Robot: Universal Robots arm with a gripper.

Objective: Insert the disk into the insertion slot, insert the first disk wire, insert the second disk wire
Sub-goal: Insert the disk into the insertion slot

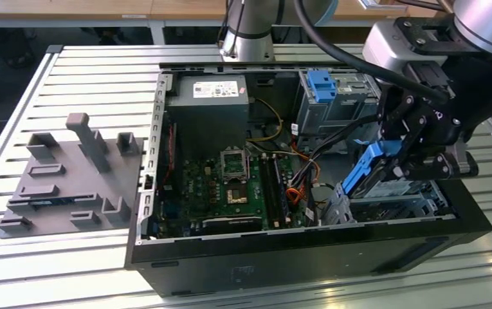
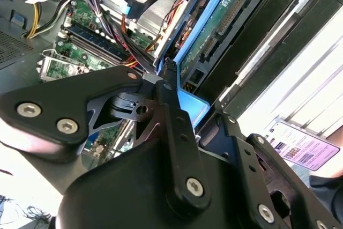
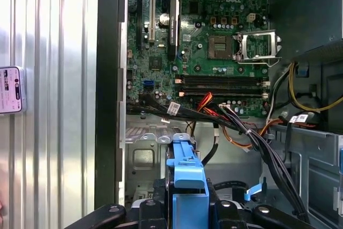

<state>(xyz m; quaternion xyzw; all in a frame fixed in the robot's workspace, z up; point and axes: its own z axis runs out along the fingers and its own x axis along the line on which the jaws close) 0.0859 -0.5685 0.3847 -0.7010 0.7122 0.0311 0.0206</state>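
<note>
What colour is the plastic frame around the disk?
Bright blue; the disk caddy shows best in the first wrist view.

pincer (image 1: 404,168): clamped on disk (image 1: 368,168) | disk: tilted over insertion slot (image 1: 396,201) | computer case (image 1: 297,257): open, on slatted table (image 1: 91,84)

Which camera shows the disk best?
The second wrist view: the disk shows its circuit-board face and blue frame up close. The exterior view shows it tilted, edge-on; the first wrist view, its blue end.

The hand (image 1: 406,168) hides much of the disk (image 1: 366,170); the insertion slot (image 1: 409,205) lies partly covered.
</note>
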